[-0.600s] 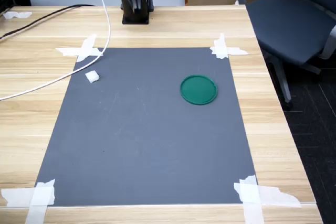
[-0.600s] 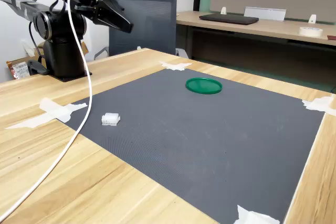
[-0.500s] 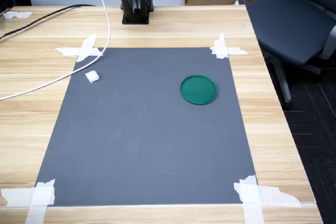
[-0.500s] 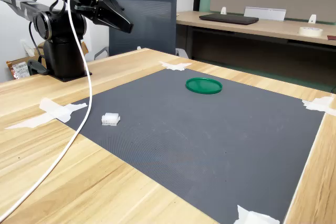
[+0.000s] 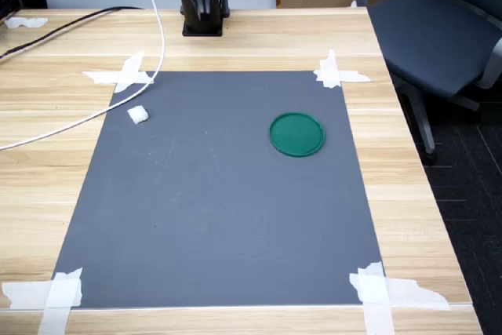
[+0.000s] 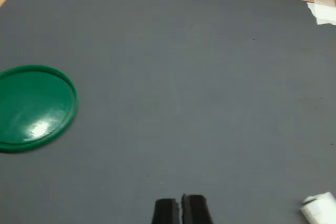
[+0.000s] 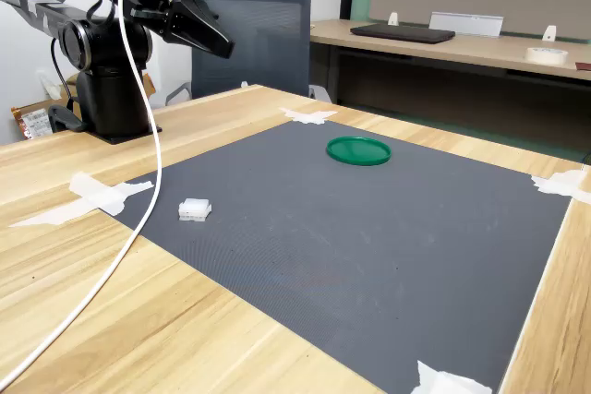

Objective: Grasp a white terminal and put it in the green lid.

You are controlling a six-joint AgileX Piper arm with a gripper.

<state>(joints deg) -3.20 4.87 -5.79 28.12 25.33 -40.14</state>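
Observation:
The white terminal [image 5: 138, 114] lies alone near the far left corner of the dark grey mat [image 5: 212, 209] in the first exterior view; I also see the terminal [image 7: 194, 209] in the second exterior view and the terminal [image 6: 320, 208] in the wrist view. The green lid [image 5: 297, 134] rests flat on the mat's right half with nothing in it, and the lid [image 7: 358, 150] [image 6: 31, 107] shows in the other two views as well. My gripper [image 7: 220, 46] hangs high above the table beside the arm's base, far from both. Its black fingers [image 6: 195, 211] are pressed together, holding nothing.
A white cable [image 5: 159, 37] trails from the arm across the wood table past the terminal. The arm's black base [image 5: 204, 17] stands at the table's far edge. White tape [image 5: 337, 72] holds the mat's corners. An office chair [image 5: 439, 29] stands off the first exterior view's right side.

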